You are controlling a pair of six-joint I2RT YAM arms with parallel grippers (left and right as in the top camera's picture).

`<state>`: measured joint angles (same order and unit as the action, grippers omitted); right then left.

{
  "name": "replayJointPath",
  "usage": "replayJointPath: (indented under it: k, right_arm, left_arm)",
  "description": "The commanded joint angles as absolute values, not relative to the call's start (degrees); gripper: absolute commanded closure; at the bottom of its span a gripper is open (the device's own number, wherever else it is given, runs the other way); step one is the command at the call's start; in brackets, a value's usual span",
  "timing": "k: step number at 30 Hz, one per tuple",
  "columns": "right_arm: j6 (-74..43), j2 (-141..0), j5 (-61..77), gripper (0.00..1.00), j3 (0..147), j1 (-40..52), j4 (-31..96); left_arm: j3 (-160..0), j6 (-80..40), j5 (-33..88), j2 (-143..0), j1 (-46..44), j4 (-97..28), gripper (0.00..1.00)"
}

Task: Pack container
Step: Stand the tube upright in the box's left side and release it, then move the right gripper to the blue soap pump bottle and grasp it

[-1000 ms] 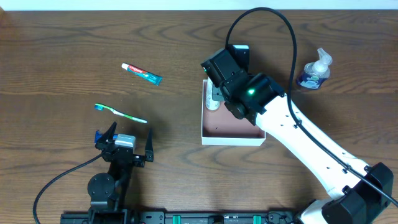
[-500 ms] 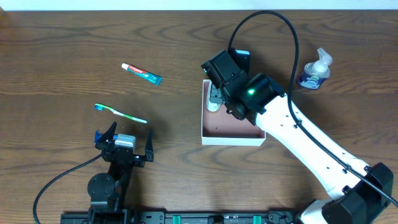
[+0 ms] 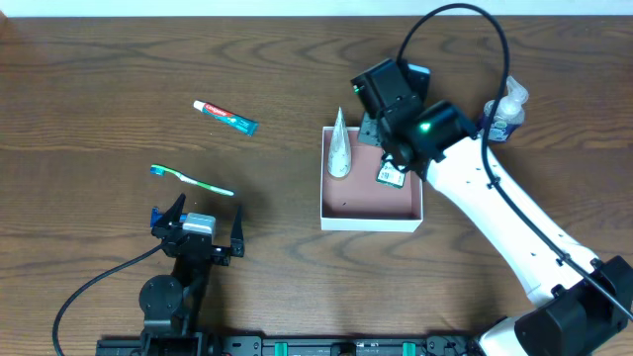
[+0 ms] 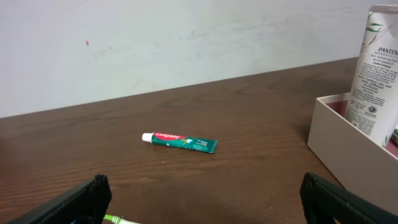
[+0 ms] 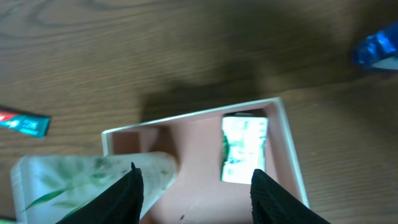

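The container (image 3: 371, 215) is a white-walled box with a pink inside, right of the table's middle. A white Pantene tube (image 3: 339, 148) stands upright at its left wall, and a small green-white packet (image 3: 389, 175) lies at its right side. My right gripper (image 3: 381, 124) hangs open and empty over the container's far edge. In the right wrist view the gripper (image 5: 199, 199) is above the pink floor (image 5: 193, 186), between the tube (image 5: 81, 177) and the packet (image 5: 244, 149). My left gripper (image 3: 203, 225) is open and empty near the front left.
A toothpaste tube (image 3: 226, 117) and a green toothbrush (image 3: 191, 179) lie on the wooden table at the left, ahead of my left gripper. A blue pump bottle (image 3: 499, 114) stands at the back right. The left wrist view shows the toothpaste (image 4: 180, 142) and the container's wall (image 4: 339, 146).
My right gripper has let go of the white tube and moved right and back. The tube now stands free in the container. The left arm has not moved.
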<state>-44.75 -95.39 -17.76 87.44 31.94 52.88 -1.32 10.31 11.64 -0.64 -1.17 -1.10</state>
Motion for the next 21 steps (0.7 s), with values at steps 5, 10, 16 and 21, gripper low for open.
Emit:
replayJointPath:
  k: [5, 10, 16, 21]
  right_arm:
    - [-39.4, -94.1, -18.6, 0.38, 88.5, 24.6, 53.1]
    - [-26.9, -94.0, -14.2, 0.28, 88.6, 15.9, 50.1]
    - [-13.9, -94.0, -4.6, 0.16, 88.6, 4.8, 46.9]
    - [-7.9, -94.0, -0.1, 0.07, 88.6, -1.8, 44.8]
  left_arm:
    - [-0.2, 9.8, 12.2, -0.3, -0.9, -2.9, 0.02]
    - [-0.2, 9.8, 12.2, -0.3, -0.9, -2.9, 0.02]
    - [-0.2, 9.8, 12.2, -0.3, -0.9, -2.9, 0.02]
    - [-0.2, 9.8, 12.2, -0.3, -0.9, -2.9, 0.02]
